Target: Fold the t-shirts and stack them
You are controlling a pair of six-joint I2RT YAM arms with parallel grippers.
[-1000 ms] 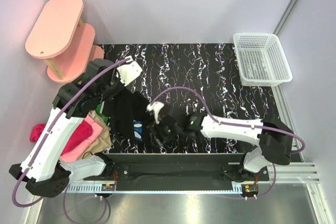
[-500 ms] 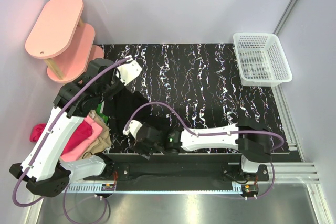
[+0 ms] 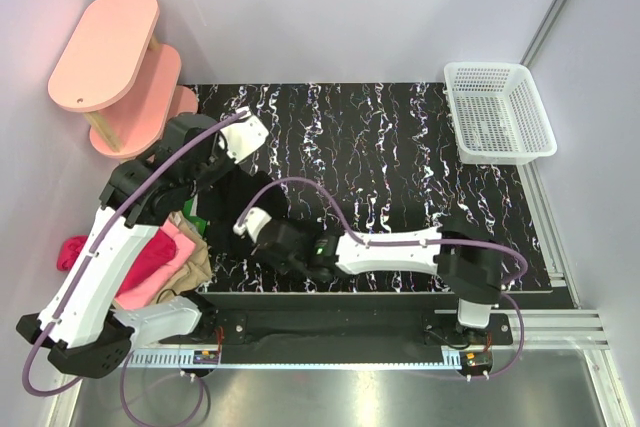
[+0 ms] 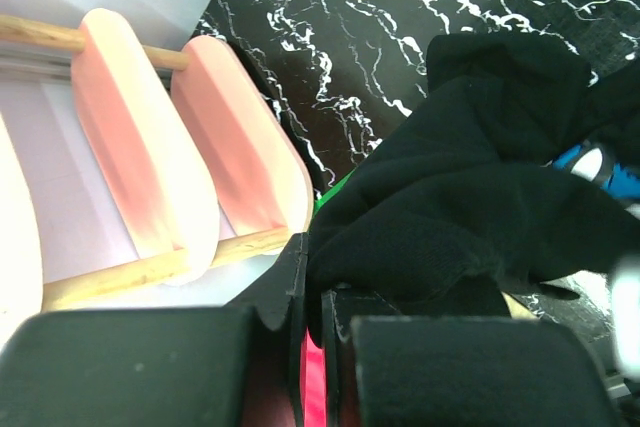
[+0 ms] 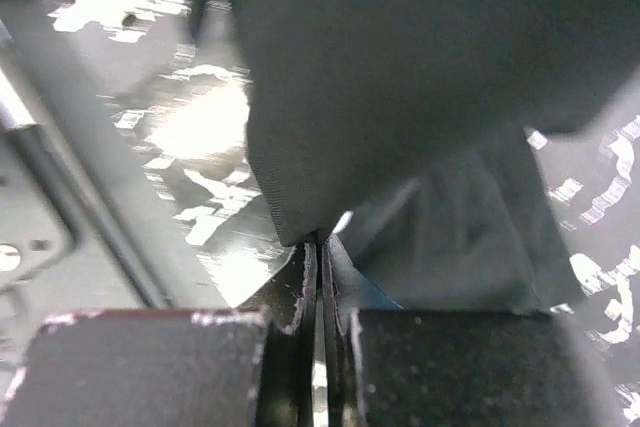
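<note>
My right end effector point(image 5: 318, 247) has just pinched together on the black t-shirt point(image 5: 400, 77) hem at the near-left of the table point(image 3: 400, 147), where my left end effector point(image 4: 312, 282) also clamps it, so spreading can start.

Lab cell: plain walls point(image 3: 350, 7), marbled table point(image 3: 400, 127)

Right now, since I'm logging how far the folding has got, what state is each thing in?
left gripper: shut on the black t-shirt.
right gripper: shut on the black t-shirt's edge.
black t-shirt: bunched, not yet folded, pinched by both grippers.
other t-shirts: crumpled heap at the table's left edge, unfolded.
white basket: upright.
</note>
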